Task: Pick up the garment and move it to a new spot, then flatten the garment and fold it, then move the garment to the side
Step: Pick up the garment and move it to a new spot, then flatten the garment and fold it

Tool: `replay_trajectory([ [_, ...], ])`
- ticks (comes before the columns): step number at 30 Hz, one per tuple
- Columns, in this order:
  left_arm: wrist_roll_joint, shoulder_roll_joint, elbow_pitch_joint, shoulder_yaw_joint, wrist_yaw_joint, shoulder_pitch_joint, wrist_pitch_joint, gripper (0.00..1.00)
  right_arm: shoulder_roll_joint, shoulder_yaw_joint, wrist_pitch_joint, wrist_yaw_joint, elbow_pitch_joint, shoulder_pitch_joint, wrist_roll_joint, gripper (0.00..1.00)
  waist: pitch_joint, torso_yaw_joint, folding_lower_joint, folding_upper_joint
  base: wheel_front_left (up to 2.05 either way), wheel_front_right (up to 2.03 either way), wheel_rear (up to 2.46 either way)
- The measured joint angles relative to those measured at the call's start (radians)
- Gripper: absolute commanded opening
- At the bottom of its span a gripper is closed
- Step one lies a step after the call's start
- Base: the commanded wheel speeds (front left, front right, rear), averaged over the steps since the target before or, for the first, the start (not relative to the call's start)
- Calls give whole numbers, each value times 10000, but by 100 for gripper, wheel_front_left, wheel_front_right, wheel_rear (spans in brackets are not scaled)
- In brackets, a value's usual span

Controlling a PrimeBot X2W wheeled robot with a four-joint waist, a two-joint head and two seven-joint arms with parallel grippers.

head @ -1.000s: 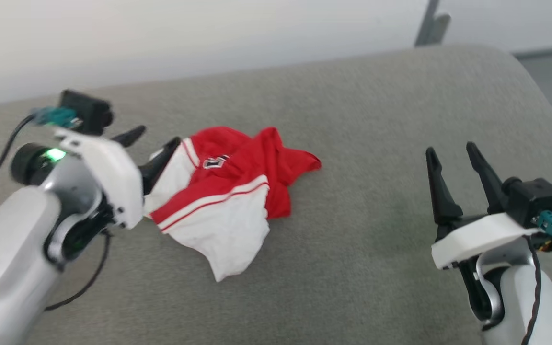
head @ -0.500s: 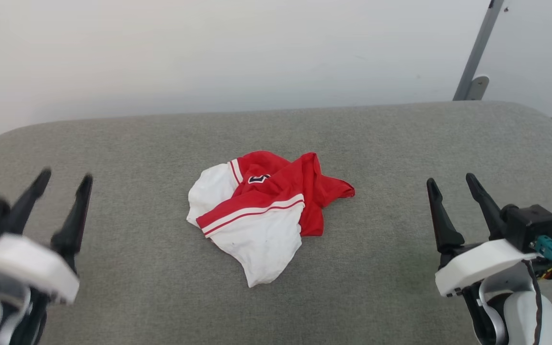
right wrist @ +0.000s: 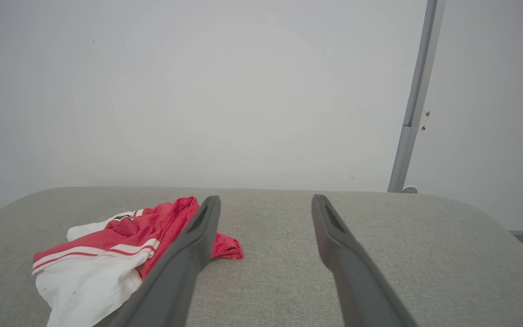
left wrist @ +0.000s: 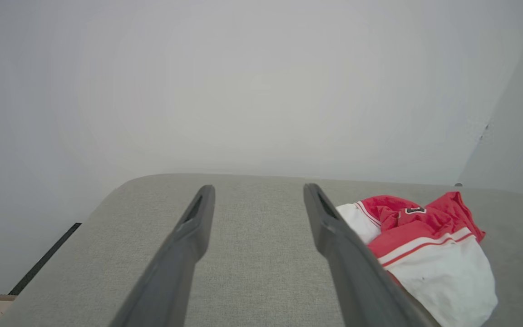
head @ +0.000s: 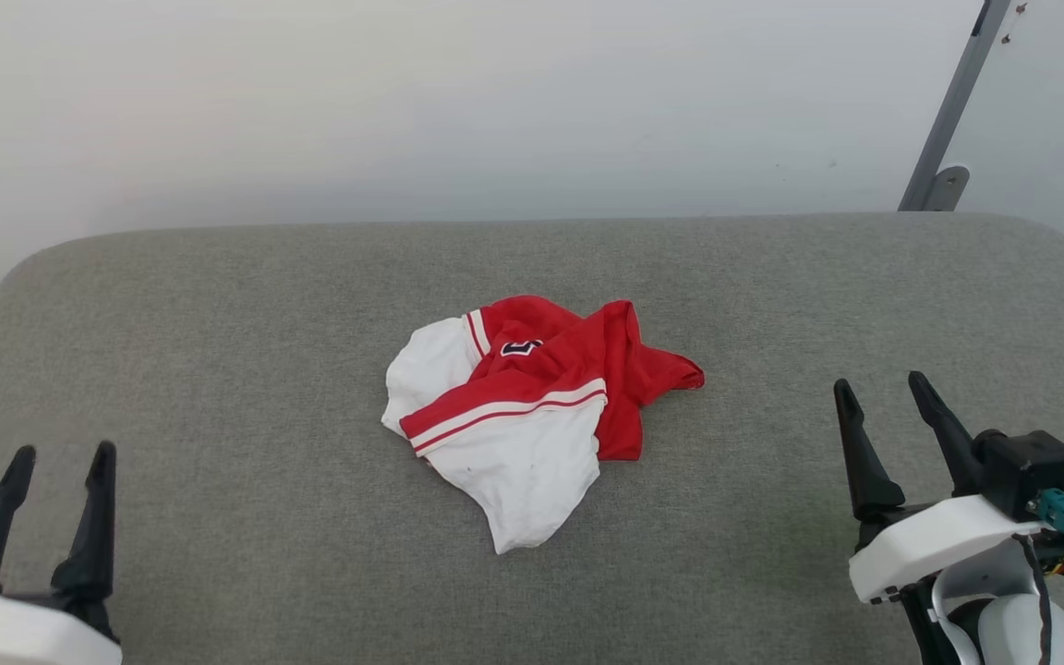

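Nearest, at my lower left, my left tool (head: 65, 449): fingers spread wide, holding nothing, over the near edge of the grey fabric-topped table (head: 218, 323); at my lower right, my right tool (head: 876, 380): likewise wide open and empty. Further out, between the two and well apart from both, the garment (head: 532, 416): a crumpled heap at the table's middle, red cloth toward the far side, a white sleeve with red-and-white striping spilling toward me. Farthest, a pale wall (head: 403, 111) and a slanted grey metal pole (head: 952, 111) at far right.

The garment (head: 532, 411) — red-and-white jersey — lies crumpled mid-cushion, white sleeve frontmost.
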Motion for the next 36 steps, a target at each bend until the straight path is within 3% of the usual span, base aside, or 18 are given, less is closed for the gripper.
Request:
replay_trajectory([
  [8, 1290, -1377, 79, 1381, -928, 879, -2, 100, 75, -48, -96, 0, -35, 125, -82, 100, 20, 73, 0, 0, 0, 0, 0],
  [21, 2819, -3256, 303, 2811, -2266, 1316, -2, 100, 182, -167, -211, 0, -63, 175, -159, 100, 78, 145, 0, 0, 0, 0, 0],
  [29, 3277, -3808, 362, 3076, -2635, 1332, -2, 100, 213, -201, -228, 0, -13, 178, -167, 100, 48, 184, 0, 0, 0, 0, 0],
  [36, 3509, -3944, 405, 2938, -2732, 1329, -2, 100, 240, -138, -228, 0, 17, 181, -169, 100, 7, 186, 0, 0, 0, 0, 0],
])
